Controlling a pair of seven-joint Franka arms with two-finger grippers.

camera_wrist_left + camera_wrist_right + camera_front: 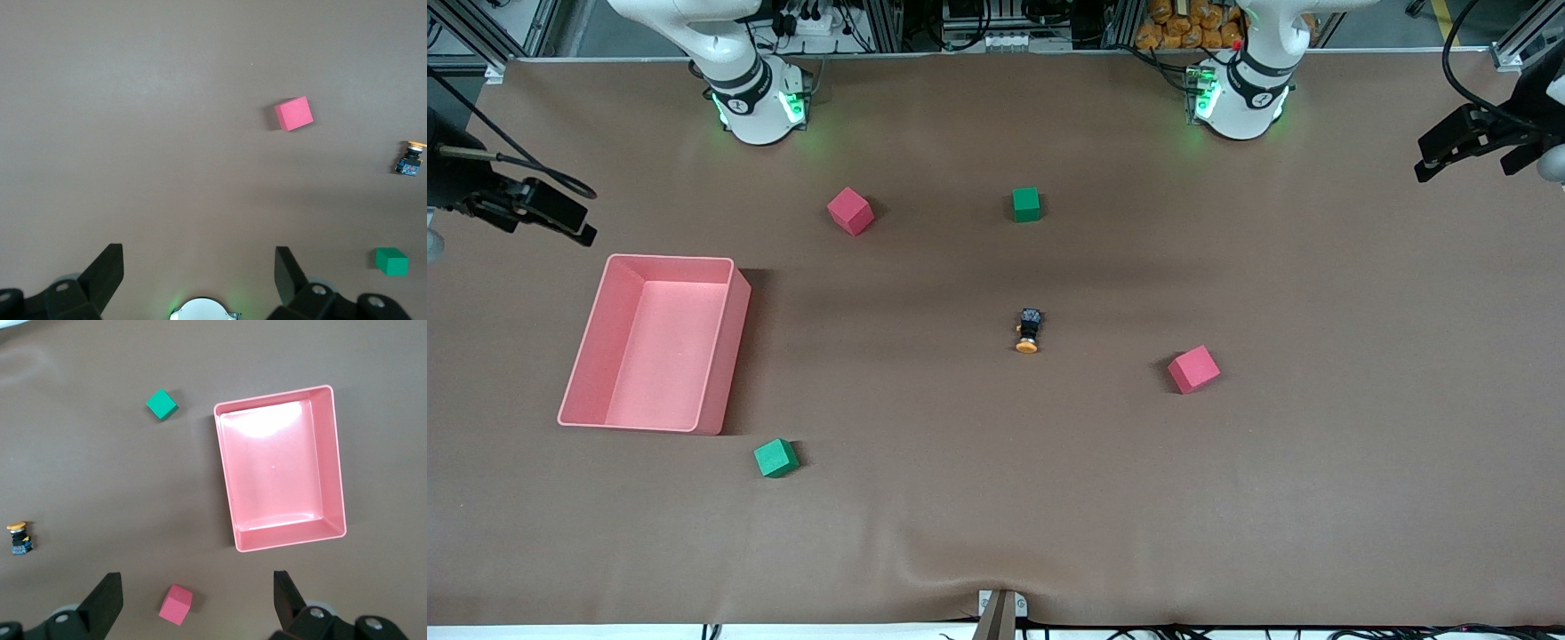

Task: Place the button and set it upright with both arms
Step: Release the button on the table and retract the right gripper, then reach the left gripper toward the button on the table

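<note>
Presently, the table (996,498) as it stands, from the right arm's end to the left arm's.

Right gripper (197,597): held high, fingers (107,593) spread wide, nothing between them. It looks down on the bin (337,460), a green cube (161,405) and a red cube (176,605). The arm is moving.

Bin: pink, shallow, nothing in it, at the right arm's end.

Cubes: one green (775,458) near the bin's front corner; one red (849,211) and one green (1025,204) toward the bases; one red (1193,369) toward the left arm's end.

Button (1030,330): about mid-table, on its side, not upright. Its long axis runs roughly straight from the bases toward the front camera, orange cap at the camera end, dark blocky base toward the robots. It stands clear of every cube; the nearest is the green one toward the bases.

Left gripper (200,277): also high, fingers (288,270) spread, holding nothing. Its view catches the button (408,160) at the edge. This arm waits.

Judgement: the button lies between the two bases, somewhat closer to the left arm's, so that arm has the shorter reach. Fingers closing across the body would likely suit, with the cap left free to swing up.
</note>
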